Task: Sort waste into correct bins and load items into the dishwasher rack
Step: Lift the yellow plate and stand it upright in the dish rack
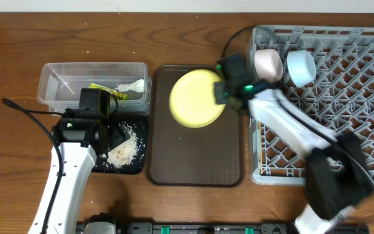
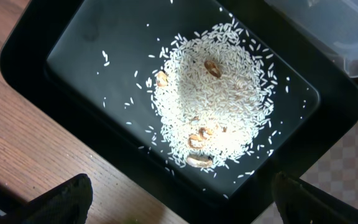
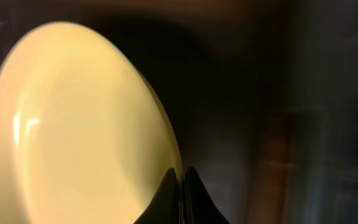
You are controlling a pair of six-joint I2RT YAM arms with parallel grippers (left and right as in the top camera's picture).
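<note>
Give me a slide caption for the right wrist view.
Right hand shut on the rim of the yellow-green plate, dark background beyond.

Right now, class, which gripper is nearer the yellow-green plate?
Right. The right gripper is shut on the plate at its rim; the left gripper hangs open over the black tray, farther left.

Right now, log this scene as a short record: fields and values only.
left gripper: jaws open above rice in black tray
right gripper: jaws shut on plate rim
plate: over brown tray
clear tub: wrapper, tissue
rack: blue bowl, pink bowl
</note>
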